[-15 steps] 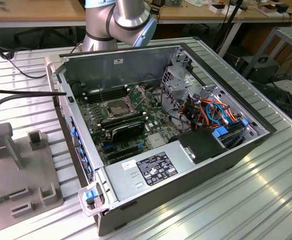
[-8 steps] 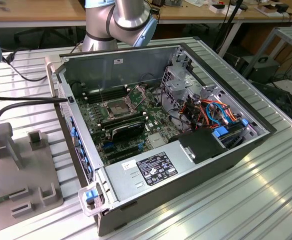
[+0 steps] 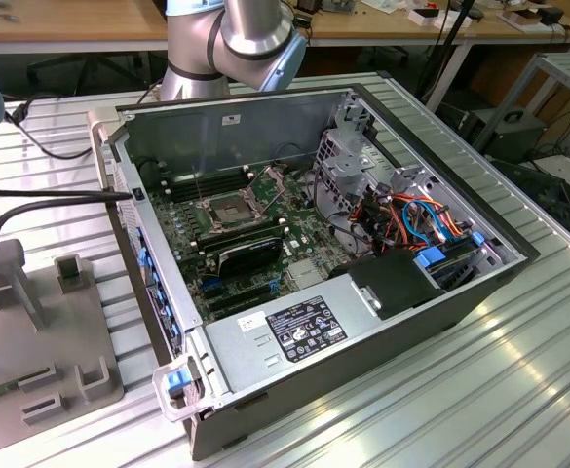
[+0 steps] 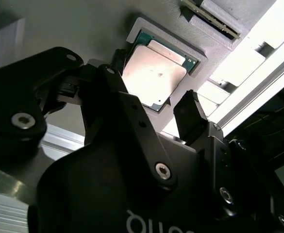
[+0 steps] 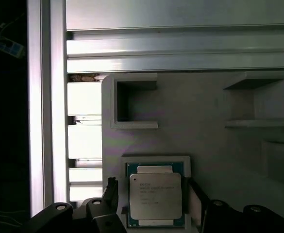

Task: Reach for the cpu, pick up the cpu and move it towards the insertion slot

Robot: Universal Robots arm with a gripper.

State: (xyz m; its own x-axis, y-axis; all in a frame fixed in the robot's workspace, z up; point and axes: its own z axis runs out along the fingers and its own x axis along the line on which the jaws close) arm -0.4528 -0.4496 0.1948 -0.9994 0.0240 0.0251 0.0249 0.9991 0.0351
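In the exterior view the arm (image 3: 234,37) is a stack of round silver-grey metal joints with pale blue caps. The gripper (image 4: 154,83) is matte black throughout — broad, angular link plates stand behind the fingers (image 4: 189,116), which are short, blunt black blocks with flat faces. Silvery hex-socket screws (image 4: 162,170) sit in round recesses on the links behind each finger, and a pale printed marking (image 4: 151,224) runs across the rounded black body farthest back from the fingers.

I see a pale silver-beige square cpu chip (image 5: 155,198), green-bordered, against a flat grey plastic fixture (image 5: 205,145).
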